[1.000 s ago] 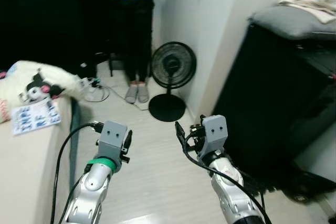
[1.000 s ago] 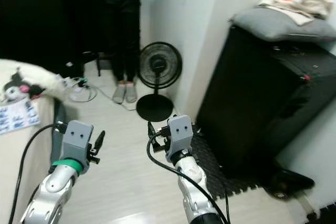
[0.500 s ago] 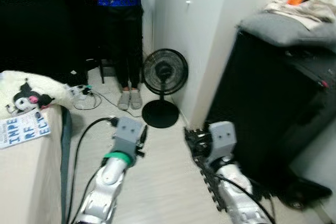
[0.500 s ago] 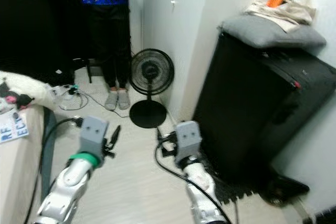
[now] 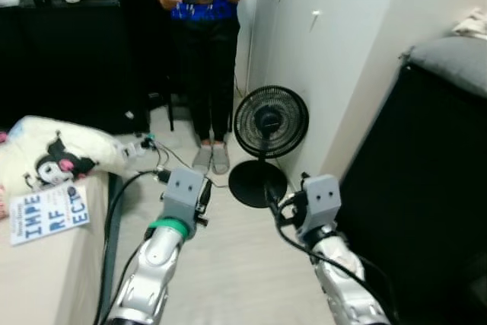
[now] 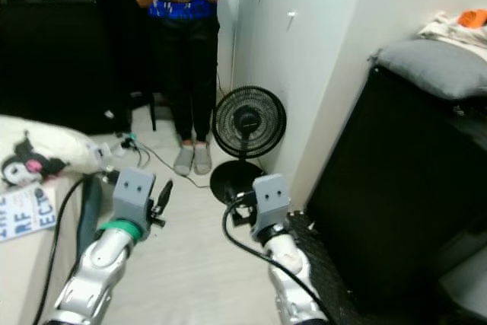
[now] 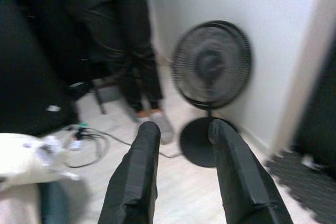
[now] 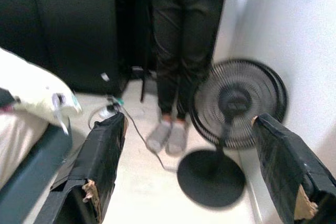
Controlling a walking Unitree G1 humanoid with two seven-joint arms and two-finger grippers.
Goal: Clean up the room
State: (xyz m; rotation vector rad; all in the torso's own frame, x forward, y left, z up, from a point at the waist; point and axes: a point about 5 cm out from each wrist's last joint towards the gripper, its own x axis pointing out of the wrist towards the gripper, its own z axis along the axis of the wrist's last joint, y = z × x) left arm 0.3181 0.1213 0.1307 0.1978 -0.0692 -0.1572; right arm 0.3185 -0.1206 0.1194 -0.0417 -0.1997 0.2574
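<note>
Ahead at twelve o'clock in my eye views, a fan [image 5: 270, 122] stands by the wall, a person [image 5: 204, 51] behind it. At nine o'clock lies a cartoon-print pillow and a booklet [image 5: 49, 213] on the bed [image 5: 46, 279], likely what needs tidying. Both arms are raised, holding nothing. Through my left wrist, my left gripper [image 7: 181, 132] sits narrowly parted. Through my right wrist, my right gripper [image 8: 189, 140] gapes wide. I should turn toward the bed before reaching.

Black fan [image 5: 270, 123], white wall [image 5: 335, 58], grey cushion [image 6: 434, 66], pale floor [image 5: 228, 264]
</note>
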